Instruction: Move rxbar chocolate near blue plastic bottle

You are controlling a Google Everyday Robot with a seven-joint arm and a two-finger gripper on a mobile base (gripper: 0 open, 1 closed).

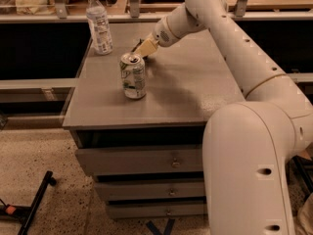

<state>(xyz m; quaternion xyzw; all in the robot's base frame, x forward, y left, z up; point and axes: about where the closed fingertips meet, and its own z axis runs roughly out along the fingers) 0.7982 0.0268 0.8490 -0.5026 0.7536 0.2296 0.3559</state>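
Gripper (143, 48) hovers low over the matte grey table top (190, 94), just behind the green-and-white aluminium soda can (133, 76), perhaps pinched on what might be the small flat black-wrapped rxbar chocolate (138, 44), a dark sliver at its tip. By my read the carry is well along. The tall clear blue plastic bottle (99, 26), white-capped with a pale printed label, stands near on the camera's left, so only the set-down would remain.

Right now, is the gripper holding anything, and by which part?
Cannot tell. The gripper is low over the table behind the can; whatever is at its tip is too dark to make out.
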